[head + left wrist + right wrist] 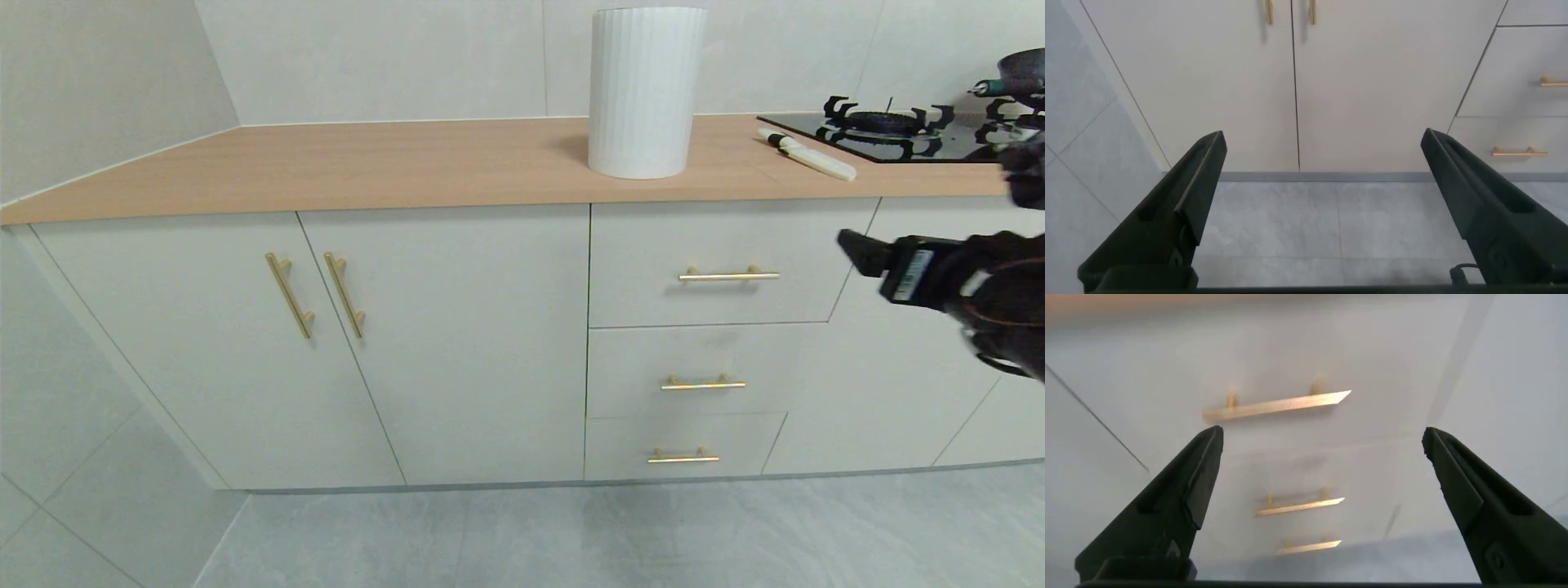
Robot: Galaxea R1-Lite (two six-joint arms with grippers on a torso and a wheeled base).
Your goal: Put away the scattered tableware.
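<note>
Your right tool [1321,457] hangs with fingers spread wide and empty in front of the drawers [706,327], facing the top drawer's brass handle [1278,404]. Your left tool [1323,155], equally wide and empty, points low at the cabinet doors [1290,82] and the grey tiled floor [1315,220]. The knife [808,155] lies on the wooden tabletop [367,167], between a tall white ribbed canister [645,90] and the black stove [890,131], just beside the stove. Pale tiled walls [367,57] back the corner.
</note>
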